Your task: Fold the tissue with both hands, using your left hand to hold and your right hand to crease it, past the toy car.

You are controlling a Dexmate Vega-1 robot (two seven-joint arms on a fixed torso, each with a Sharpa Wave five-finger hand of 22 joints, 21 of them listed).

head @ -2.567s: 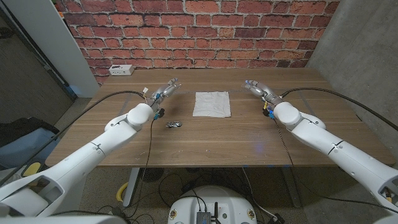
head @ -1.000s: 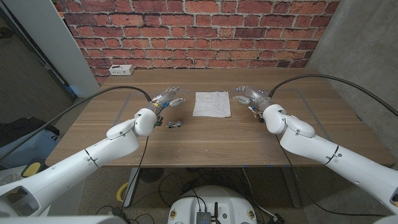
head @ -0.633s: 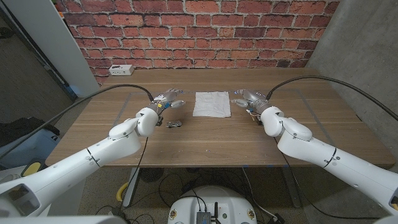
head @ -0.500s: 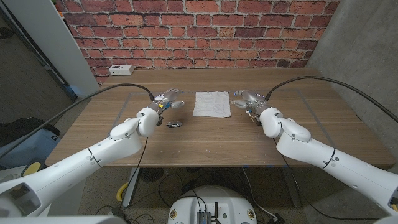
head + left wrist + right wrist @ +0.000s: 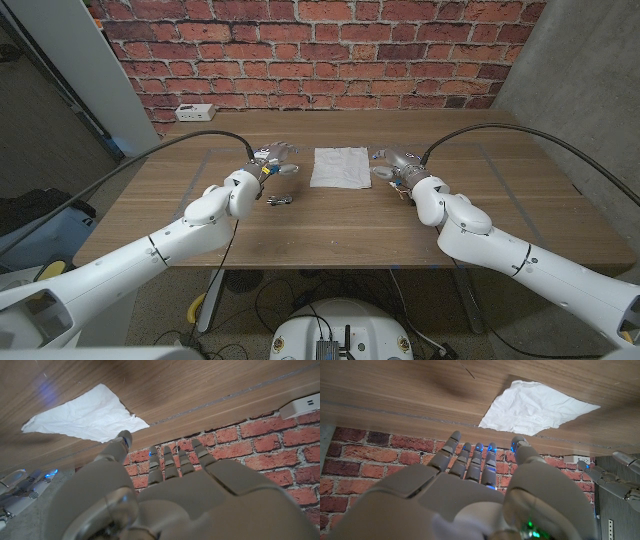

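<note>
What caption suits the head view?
Both open hands, left and right, flank a flat tissue; toy car nearby.

Brown wooden plank table point(image 5: 340, 215). On it: white crumpled square tissue point(image 5: 340, 166) near centre; small dark toy car point(image 5: 281, 200) nearer the front-left; white power strip point(image 5: 195, 112) at far-left edge.

No text, label, brand, number or sign can be read anywhere in these pictures, not on the white tissue point(image 5: 340, 166), the toy car point(image 5: 281, 200), or the white box point(image 5: 195, 112) at the worktop's point(image 5: 330, 225) ten o'clock corner.
</note>
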